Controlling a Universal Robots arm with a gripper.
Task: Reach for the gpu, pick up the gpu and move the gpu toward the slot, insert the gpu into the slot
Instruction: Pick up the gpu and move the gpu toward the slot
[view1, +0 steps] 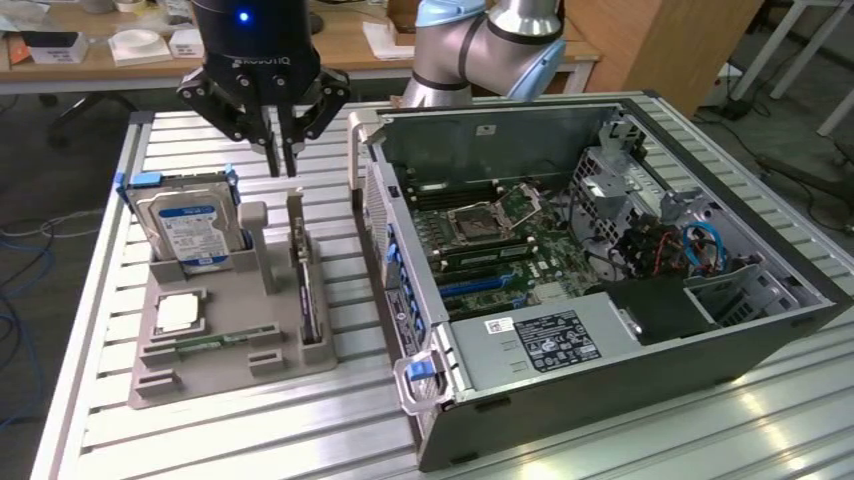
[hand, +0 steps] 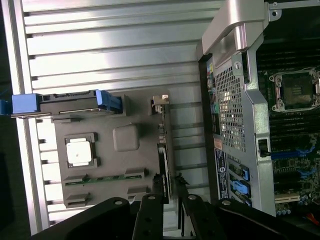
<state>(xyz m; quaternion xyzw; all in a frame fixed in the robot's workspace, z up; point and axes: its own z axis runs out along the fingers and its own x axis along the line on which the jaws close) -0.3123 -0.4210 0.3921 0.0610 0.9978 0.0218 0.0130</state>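
The gpu (view1: 308, 292) stands on edge in the grey holder (view1: 214, 378), a thin dark card with its silver bracket (view1: 295, 214) at the far end. In the wrist view the gpu (hand: 164, 161) appears as a narrow dark strip running from its bracket (hand: 159, 101) toward the fingers. My gripper (view1: 282, 168) hangs above the body of the card, open with a narrow gap, not touching it. The gripper (hand: 171, 201) straddles the line of the card's top edge. The blue slots (view1: 474, 285) lie on the motherboard inside the open computer case (view1: 534, 345).
The holder also carries a blue-labelled hard drive (view1: 194, 225), a square silver processor chip (view1: 180, 312) and a green memory stick (view1: 200, 343). The case wall (view1: 387, 215) rises close beside the holder. Everything rests on a slatted aluminium table (view1: 267, 440).
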